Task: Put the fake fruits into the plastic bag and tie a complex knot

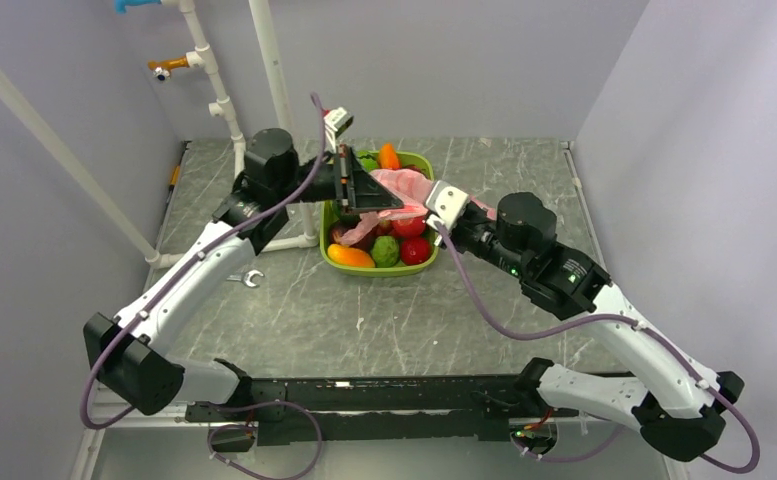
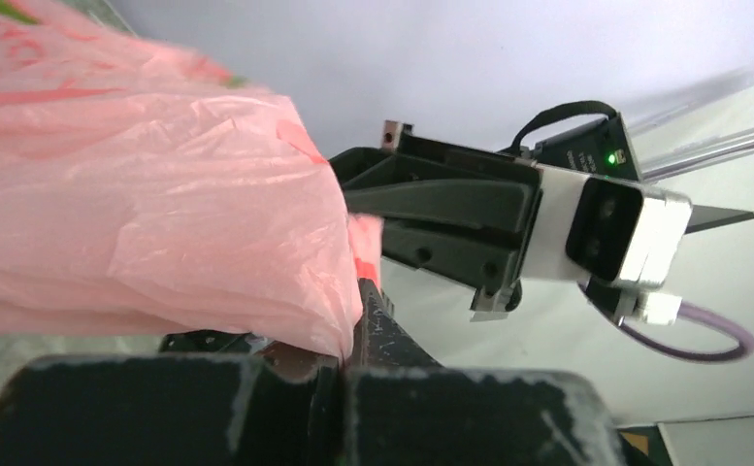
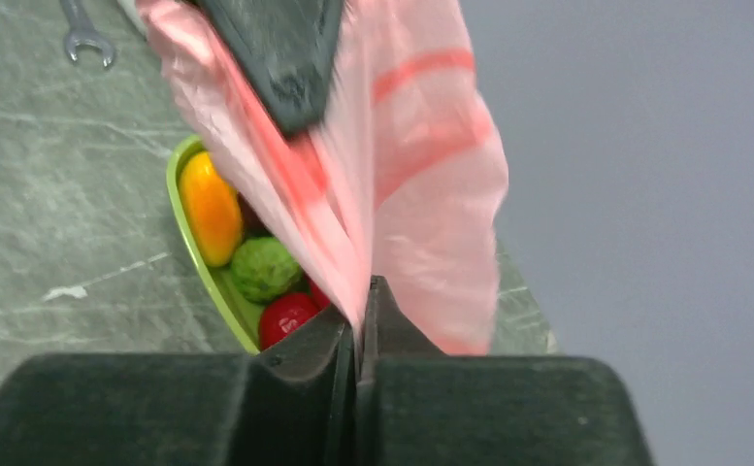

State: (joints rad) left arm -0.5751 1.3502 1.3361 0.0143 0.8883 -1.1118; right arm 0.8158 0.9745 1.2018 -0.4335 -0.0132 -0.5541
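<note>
Your left jaws are pinched shut on a fold of the plastic bag (image 2: 159, 194), a thin, crinkled, translucent pink film. Your right jaws are likewise closed on another gathered edge of it. The bag hangs stretched between both jaws, lifted just above a lime-green tray (image 1: 394, 271) on the grey marbled counter (image 1: 384, 320). The fake fruits (image 1: 385, 250) are glossy and rounded, in orange-yellow, bumpy green and red, and lie in the tray beneath the bag. A small wrench (image 1: 251, 278) lies on the counter left of the tray.
</note>
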